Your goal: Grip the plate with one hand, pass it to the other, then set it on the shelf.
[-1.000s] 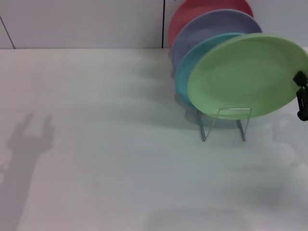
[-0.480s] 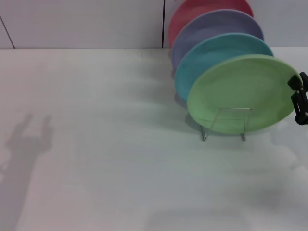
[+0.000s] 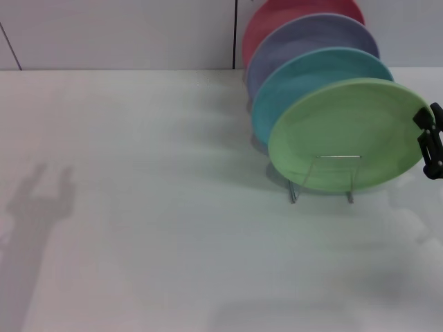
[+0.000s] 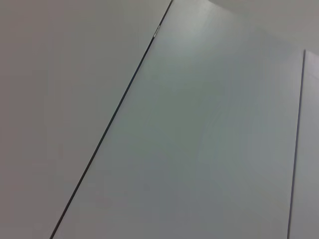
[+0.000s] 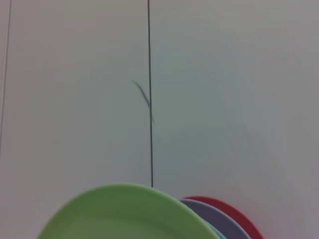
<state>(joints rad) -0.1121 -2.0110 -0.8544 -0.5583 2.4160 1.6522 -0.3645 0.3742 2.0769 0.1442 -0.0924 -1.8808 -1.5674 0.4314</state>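
Note:
The light green plate [image 3: 342,135] stands tilted in the front slot of the silver wire shelf [image 3: 324,178], at the right of the head view. My right gripper [image 3: 430,142] is at the plate's right rim, its black fingers starting to open at the edge. In the right wrist view the green plate's rim [image 5: 124,211] fills the lower part of the picture. The left gripper is out of view; only its shadow [image 3: 38,200] lies on the table at the left.
Behind the green plate stand a light blue plate [image 3: 304,76], a lavender plate [image 3: 304,38] and a red plate [image 3: 277,14] in the same rack. A white wall runs behind the table [image 3: 138,207].
The green plate came down from a higher, more tilted position into the rack's front slot with my right gripper on it. In the last half second almost nothing moved.

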